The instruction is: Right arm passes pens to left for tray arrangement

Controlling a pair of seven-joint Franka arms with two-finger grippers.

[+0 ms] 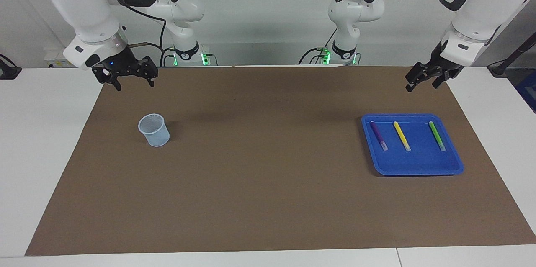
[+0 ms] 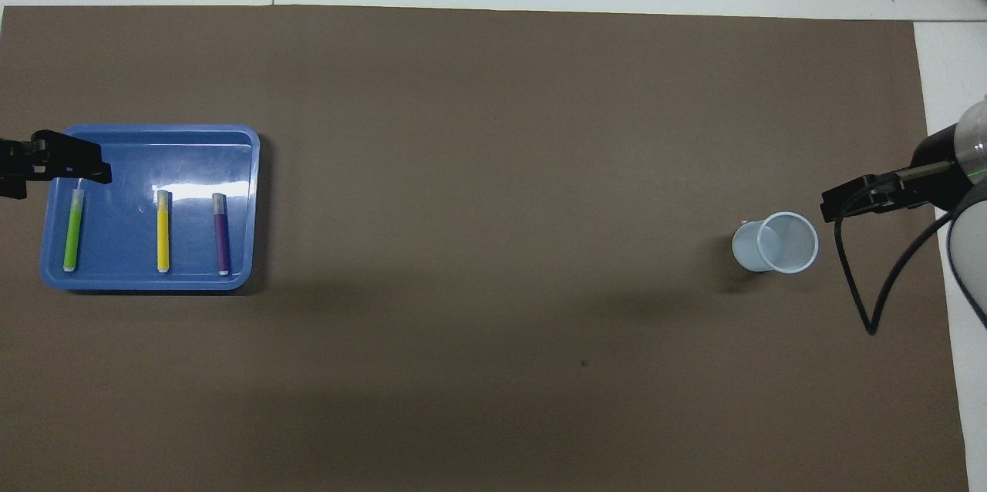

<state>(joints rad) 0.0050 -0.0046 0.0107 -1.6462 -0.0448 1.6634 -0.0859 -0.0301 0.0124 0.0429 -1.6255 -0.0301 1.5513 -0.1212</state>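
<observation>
The blue tray (image 1: 418, 162) (image 2: 193, 160) lies on the brown mat toward the left arm's end of the table. Three pens lie in it side by side and apart: purple (image 1: 378, 135) (image 2: 222, 236), yellow (image 1: 401, 136) (image 2: 163, 234) and green (image 1: 436, 135) (image 2: 73, 230). My left gripper (image 1: 422, 86) (image 2: 58, 168) hangs open and empty, high over the mat by the tray's corner near the green pen. Over the mat's edge at the right arm's end, beside the cup, my right gripper (image 1: 135, 85) (image 2: 864, 197) is open and empty.
A small translucent cup (image 1: 154, 130) (image 2: 775, 243) stands upright on the mat toward the right arm's end and shows nothing inside. The brown mat (image 1: 268, 183) covers most of the white table. A black cable (image 2: 867, 299) loops down from the right wrist.
</observation>
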